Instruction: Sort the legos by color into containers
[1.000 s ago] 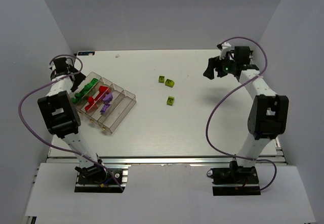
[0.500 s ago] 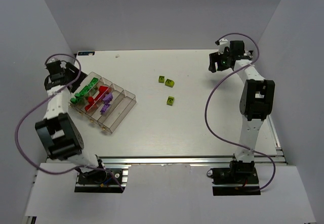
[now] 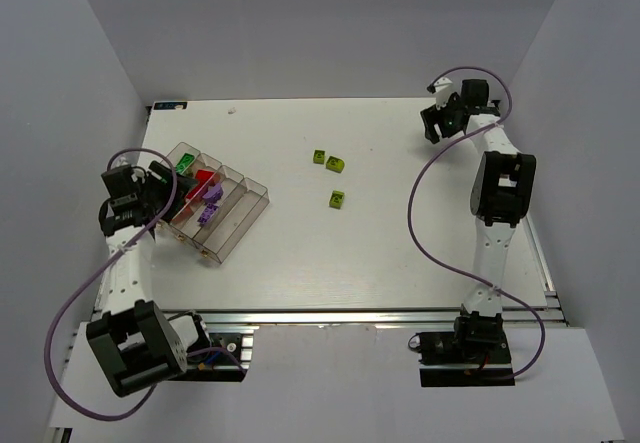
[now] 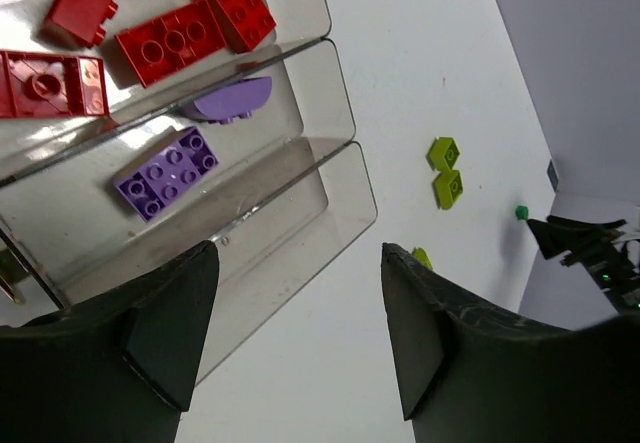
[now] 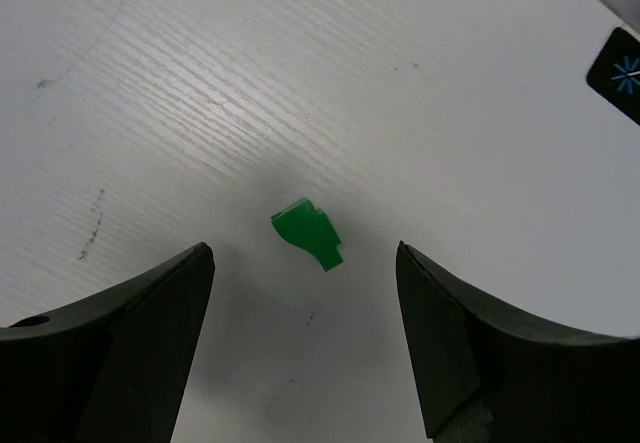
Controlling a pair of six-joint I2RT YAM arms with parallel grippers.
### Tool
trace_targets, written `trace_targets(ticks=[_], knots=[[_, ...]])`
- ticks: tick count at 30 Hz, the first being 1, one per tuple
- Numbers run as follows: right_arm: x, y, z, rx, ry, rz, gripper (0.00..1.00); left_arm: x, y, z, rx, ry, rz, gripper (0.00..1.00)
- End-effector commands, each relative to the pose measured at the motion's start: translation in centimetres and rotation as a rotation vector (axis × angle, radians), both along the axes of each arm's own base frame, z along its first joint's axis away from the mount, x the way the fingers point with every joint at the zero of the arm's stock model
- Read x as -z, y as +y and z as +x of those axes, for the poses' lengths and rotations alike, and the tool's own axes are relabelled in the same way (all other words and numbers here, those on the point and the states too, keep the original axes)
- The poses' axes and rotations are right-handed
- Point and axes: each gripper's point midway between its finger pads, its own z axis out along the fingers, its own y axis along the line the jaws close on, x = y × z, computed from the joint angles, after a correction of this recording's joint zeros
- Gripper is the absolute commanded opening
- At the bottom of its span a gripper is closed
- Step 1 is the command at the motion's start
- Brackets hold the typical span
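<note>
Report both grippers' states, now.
Left gripper: open, empty, above the tray.
Right gripper: open, holding nothing, over a loose green lego.

White wood-grain tabletop [image 3: 400,233] carried:
- clear divided tray [image 3: 250,206], at left, set askew;
- yellow-green bricks [image 3: 336,164], three, near centre: two side by side, one apart;
- green brick [image 5: 308,233], single, wrist views only;
- dark tag [image 3: 170,105], far-left corner.
</note>
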Motion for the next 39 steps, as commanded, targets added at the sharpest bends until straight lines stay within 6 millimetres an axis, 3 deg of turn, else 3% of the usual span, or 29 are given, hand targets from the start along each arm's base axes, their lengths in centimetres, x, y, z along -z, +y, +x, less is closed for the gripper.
trace_targets(ticks=[1,11,18,23,31,36,38,39], knots=[[-0.2,0.7,0.3,-0.083,-0.017,-0.008,0.78,-1.1,-1.5,-1.2,0.013,-0.044,-0.048,0.75],[1.8,-0.5,2.0,-0.089,-0.034,-0.036,0.77,-3.0,-1.9,-1.7,-0.011,-0.094,-0.082,0.76],[3.3,-0.4,1.7,-0.101,-0.006,-0.016,0.72,-3.4,-2.1,-2.3,-0.026,-0.101,-0.09,0.76],[4.4,-0.3,0.9,-0.115,0.036,0.004,0.59,-4.3,-2.4,-2.4,-0.028,-0.126,-0.11,0.76],[5.1,0.0,-0.8,-0.142,0.091,0.045,0.32,-8.7,-4.8,-1.7,0.048,-0.253,-0.19,0.77],[4.3,1.2,-2.6,-0.208,0.121,0.096,0.15,-9.2,-8.6,-1.2,0.154,-0.263,-0.213,0.77],[1.7,2.4,-3.3,-0.257,0.09,0.143,0.09,-8.6,-10.6,-1.1,0.199,-0.24,-0.216,0.77],[1.7,3.0,-4.4,-0.276,0.107,0.176,0.08,-8.3,-11.4,-1.0,0.212,-0.236,-0.228,0.78]])
